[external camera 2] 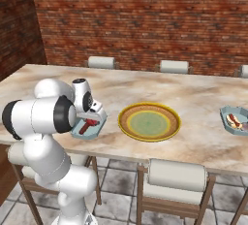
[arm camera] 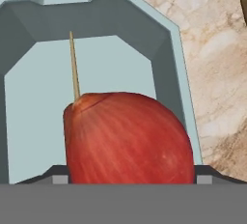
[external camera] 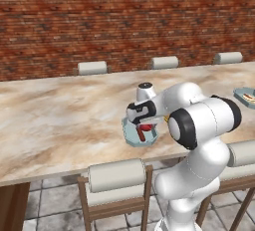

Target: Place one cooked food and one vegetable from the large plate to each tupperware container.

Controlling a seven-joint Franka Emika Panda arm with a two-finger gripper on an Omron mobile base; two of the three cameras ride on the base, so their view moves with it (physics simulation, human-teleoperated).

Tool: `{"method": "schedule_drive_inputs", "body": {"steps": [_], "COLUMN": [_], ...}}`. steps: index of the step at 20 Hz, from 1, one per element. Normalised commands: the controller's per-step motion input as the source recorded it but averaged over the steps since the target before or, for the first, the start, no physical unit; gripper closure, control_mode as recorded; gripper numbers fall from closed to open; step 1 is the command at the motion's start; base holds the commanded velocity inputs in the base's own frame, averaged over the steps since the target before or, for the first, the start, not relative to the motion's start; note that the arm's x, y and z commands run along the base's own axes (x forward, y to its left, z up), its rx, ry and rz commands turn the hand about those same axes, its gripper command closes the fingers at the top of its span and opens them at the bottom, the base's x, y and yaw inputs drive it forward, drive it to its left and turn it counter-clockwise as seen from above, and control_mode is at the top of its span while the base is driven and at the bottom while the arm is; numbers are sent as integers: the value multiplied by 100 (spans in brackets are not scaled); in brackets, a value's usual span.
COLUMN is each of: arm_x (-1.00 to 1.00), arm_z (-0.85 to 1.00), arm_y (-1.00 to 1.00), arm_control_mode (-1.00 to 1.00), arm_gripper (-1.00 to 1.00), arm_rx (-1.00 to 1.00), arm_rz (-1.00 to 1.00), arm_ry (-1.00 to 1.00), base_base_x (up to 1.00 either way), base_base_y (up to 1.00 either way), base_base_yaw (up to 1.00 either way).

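My gripper (external camera: 144, 124) (external camera 2: 92, 117) (arm camera: 129, 179) hangs low over the near tupperware container (external camera: 130, 138) (external camera 2: 77, 133) (arm camera: 120, 20), a light-blue octagonal tray at the table's front edge. It is shut on a red onion (arm camera: 128, 138) (external camera: 146, 127), which fills the gap between the two fingertips. A skewered cooked food (external camera: 141, 136) (external camera 2: 86, 128) lies in this tray; its thin stick (arm camera: 73, 63) pokes out behind the onion. The large plate (external camera 2: 145, 136), yellow-rimmed with a green centre, sits bare to the right. The second tupperware container (external camera: 238, 94) (external camera 2: 225, 117) holds food at the far right.
A long marble table (external camera: 60, 115) (external camera 2: 203, 141) runs before a brick wall. Chairs stand along the near side (external camera: 117, 175) (external camera 2: 177, 175) and the far side (external camera: 92, 67) (external camera 2: 174, 66). My own arm (external camera: 199, 120) (external camera 2: 43, 115) bulks close beside the near tray.
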Motion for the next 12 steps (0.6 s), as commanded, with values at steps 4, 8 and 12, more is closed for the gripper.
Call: {"method": "schedule_drive_inputs", "body": {"steps": [4,8,12], "arm_x": [0,0,0], "arm_z": [-3,0,0], "arm_y": [0,3,10], "arm_control_mode": [-100,-100,-100], "arm_gripper": [-100,-100,-100], "arm_rx": [0,0,0], "arm_rz": [0,0,0], "arm_ry": [0,0,0], "base_base_x": [0,0,0], "base_base_y": [0,0,0], "base_base_yaw": [0,0,0]}}
